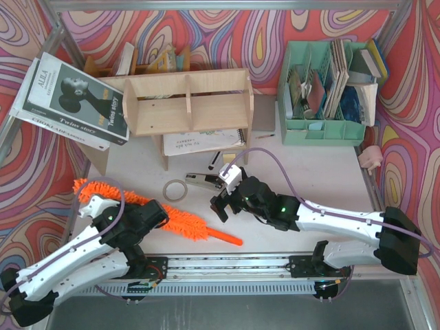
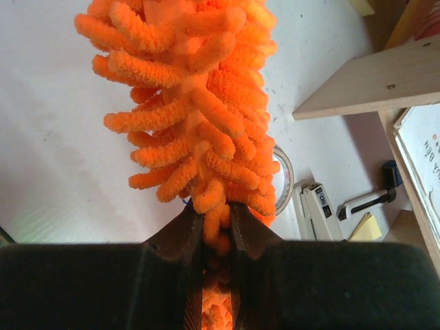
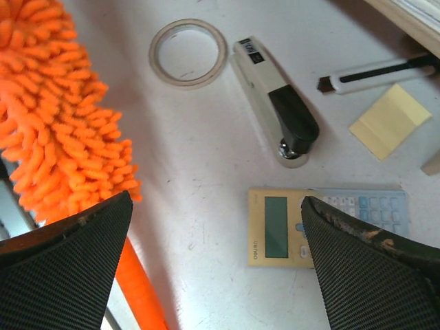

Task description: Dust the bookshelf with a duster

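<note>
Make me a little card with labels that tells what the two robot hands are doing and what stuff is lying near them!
left gripper: shut on the duster, pinching its fluffy part
right gripper: open, holding nothing
bookshelf: at the back, apart from the duster
below right gripper: calculator
other small things: tape ring, stapler, sticky notes, utility knife
dusting: not yet begun
</note>
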Available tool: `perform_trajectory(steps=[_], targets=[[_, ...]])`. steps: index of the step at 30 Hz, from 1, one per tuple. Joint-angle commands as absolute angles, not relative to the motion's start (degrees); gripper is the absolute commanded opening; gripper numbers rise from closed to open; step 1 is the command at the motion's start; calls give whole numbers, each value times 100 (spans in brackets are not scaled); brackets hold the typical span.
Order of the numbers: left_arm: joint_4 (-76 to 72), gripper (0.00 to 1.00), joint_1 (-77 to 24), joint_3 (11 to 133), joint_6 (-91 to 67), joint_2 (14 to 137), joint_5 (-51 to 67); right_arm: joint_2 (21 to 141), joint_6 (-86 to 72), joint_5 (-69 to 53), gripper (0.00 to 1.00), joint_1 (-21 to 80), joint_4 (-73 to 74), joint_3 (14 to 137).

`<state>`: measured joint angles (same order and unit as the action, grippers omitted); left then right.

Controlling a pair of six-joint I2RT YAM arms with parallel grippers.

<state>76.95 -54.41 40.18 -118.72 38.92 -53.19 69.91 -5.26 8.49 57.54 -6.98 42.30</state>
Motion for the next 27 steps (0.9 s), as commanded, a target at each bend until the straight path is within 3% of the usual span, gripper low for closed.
perform_trajectory(steps=[1,8,27], targets=[[8035,0,-5360,4197,-12200,3659,-5736,6934,-161,22,99,5801,-706,4126],[8192,0,-5275,4262,-12126,3275,-5908,7117,-98,-731,99,5902,-452,4148],[8402,0,-5269,4239,-12127,2532,-6058,8686,-338,-688,98,6504,-925,4279]])
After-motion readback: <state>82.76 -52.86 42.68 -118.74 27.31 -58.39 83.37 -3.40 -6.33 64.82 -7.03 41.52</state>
